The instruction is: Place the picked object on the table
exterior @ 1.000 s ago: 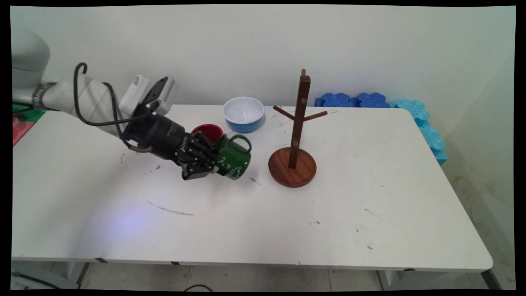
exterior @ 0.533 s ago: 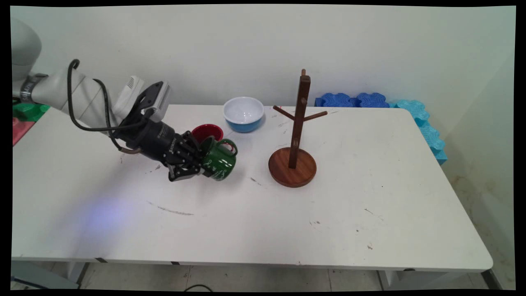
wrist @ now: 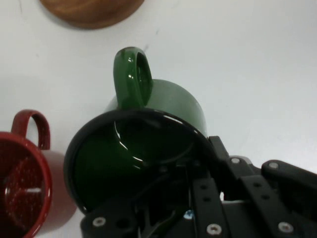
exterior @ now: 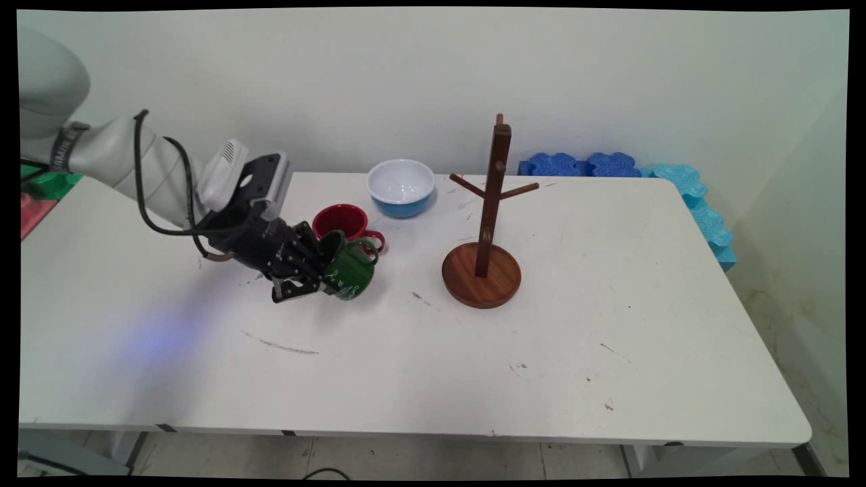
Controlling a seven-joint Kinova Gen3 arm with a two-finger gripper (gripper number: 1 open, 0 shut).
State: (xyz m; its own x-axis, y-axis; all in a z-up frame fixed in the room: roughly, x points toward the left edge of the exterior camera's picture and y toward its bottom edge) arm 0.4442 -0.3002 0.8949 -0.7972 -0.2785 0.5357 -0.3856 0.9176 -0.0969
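Observation:
My gripper (exterior: pixel 316 276) is shut on the rim of a green mug (exterior: pixel 348 270), which tilts on its side just above the table. In the hand view the green mug (wrist: pixel 148 144) fills the middle, its handle pointing up, with one finger inside its dark mouth. A red mug (exterior: pixel 342 222) stands upright right behind it; in the hand view the red mug (wrist: pixel 25 183) is at the left edge. The wooden mug tree (exterior: pixel 488 223) stands to the right, nothing on its pegs; its round base (wrist: pixel 89 10) shows at the hand view's top.
A blue bowl with a white inside (exterior: pixel 400 185) sits at the back of the white table (exterior: pixel 609 325). Blue foam blocks (exterior: pixel 676 196) line the back right edge. Red and green items (exterior: pixel 37 196) lie beyond the table's left edge.
The gripper has carried the green mug leftward and slightly lower, away from the mug tree. The red mug behind it is more uncovered.

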